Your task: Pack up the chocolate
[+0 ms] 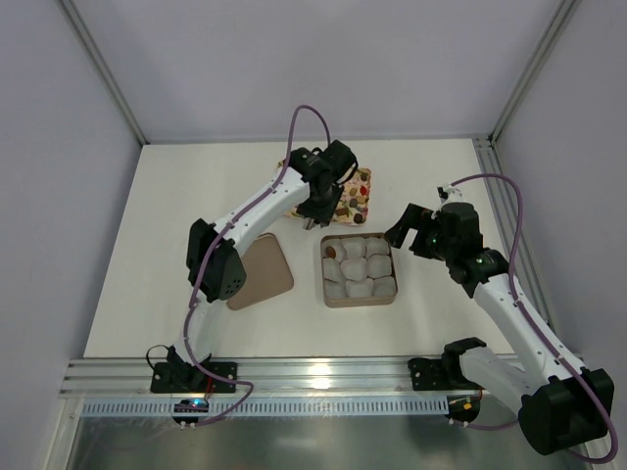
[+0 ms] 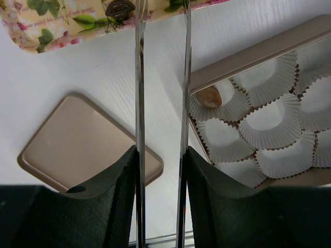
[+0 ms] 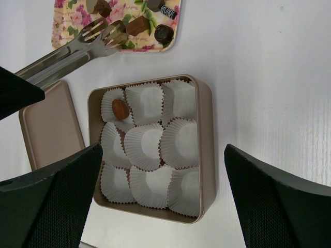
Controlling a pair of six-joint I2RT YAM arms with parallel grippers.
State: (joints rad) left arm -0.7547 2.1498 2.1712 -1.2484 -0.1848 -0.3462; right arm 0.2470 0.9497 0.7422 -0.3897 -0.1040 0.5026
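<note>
Left wrist view has the left gripper (image 2: 161, 152) clamped on a pair of steel tongs (image 2: 138, 77). Their two blades run off toward twelve o'clock with a gap between them and nothing visibly caught in it. From the right wrist, the forked tips rest over the floral tray (image 3: 62, 26) among the loose chocolates (image 3: 164, 33). The right gripper (image 3: 163, 155) hangs spread wide and empty beside the gold box (image 3: 204, 129). In the top view the tray lies at twelve o'clock of the box, the lid (image 3: 49, 129) at nine, and the right gripper at about two. These pieces look light and hard-shelled but smooth. They could probably skid or roll off metal tines, and a hard squeeze could mark them. The best hold seems to be low across the widest sides, with gentle pressure. By count there is one pair of tongs, one tray, one lid and one box holding nine white paper cups (image 3: 142, 147). One cup, in the ten o'clock corner, holds a tan chocolate (image 3: 120, 108), and eight are empty. At least five pieces show on the tray, though its far edge is cropped.
</note>
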